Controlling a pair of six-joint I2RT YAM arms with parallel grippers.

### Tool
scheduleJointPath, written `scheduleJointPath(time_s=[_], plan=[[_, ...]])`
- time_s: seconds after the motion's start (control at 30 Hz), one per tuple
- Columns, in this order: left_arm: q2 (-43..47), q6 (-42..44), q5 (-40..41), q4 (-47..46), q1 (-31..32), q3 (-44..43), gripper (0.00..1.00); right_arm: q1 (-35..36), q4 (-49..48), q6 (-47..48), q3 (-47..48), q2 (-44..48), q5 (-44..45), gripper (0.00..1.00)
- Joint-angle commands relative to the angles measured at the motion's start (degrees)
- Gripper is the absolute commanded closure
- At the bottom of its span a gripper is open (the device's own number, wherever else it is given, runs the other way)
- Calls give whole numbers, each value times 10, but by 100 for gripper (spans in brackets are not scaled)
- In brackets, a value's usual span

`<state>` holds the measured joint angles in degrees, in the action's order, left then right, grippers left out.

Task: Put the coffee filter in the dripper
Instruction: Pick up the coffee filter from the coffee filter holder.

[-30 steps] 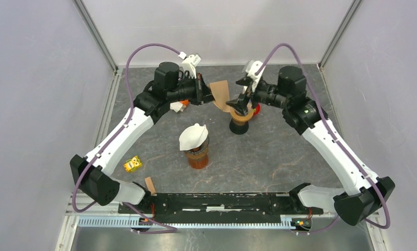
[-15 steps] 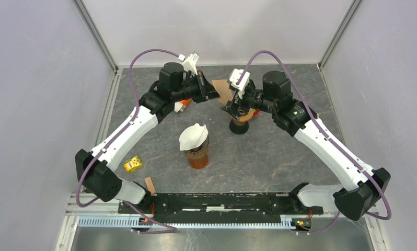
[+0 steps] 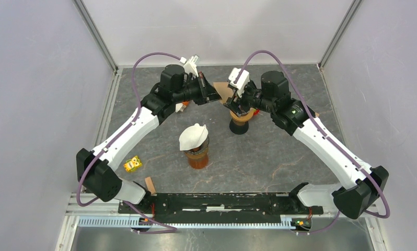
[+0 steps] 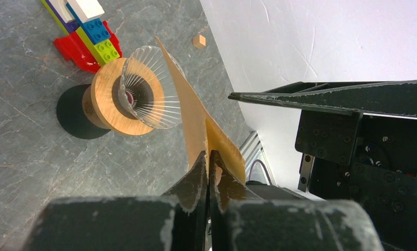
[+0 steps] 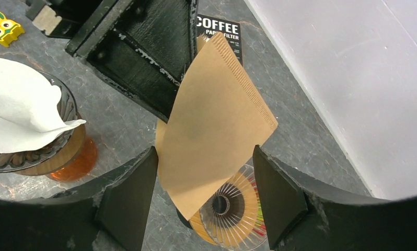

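- Between the two wrists, over the far half of the grey stone-patterned desk (image 3: 269,157), the top view shows the left claw (image 3: 210,94) and the right claw (image 3: 236,106) nearly meeting. Their fingers are too small there to read.
- The left wrist view settles one of them. The left claw (image 4: 208,157) is pressed together on one edge of the brown paper coffee filter (image 4: 196,117), which runs edge-on away from its tips.
- Beyond those tips stands the ribbed clear glass dripper (image 4: 149,89) on a wooden collar and black foot. The filter's far corner crosses its rim, and I cannot tell whether they touch.
- The right wrist view shows the filter's flat face. The right claw (image 5: 204,167) is spread with one finger on each side of the sheet, and the dripper sits just below its tips, partly covered by the paper.
- Only this view reads the black "COFFEE" packet (image 5: 219,29) beyond the claw. To the claw's left a white paper filter (image 5: 18,110) is cut off by the frame.
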<state>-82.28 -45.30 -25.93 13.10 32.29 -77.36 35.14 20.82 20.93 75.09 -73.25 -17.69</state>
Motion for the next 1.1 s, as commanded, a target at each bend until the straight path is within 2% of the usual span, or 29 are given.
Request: scheduleJointPath(time_s=[0.0,0.77,0.87,1.07], plan=[[11,-20,-24,-34,3,5,98,2,-14,3,19,4,20,27],[16,-1,-45,-55,5,19,98,2,-9,12,14,17,74,46],[16,9,-46,-60,5,18,98,2,-11,7,11,15,75,54],[8,83,-21,-19,10,-2,97,4,-12,-12,19,4,76,84]])
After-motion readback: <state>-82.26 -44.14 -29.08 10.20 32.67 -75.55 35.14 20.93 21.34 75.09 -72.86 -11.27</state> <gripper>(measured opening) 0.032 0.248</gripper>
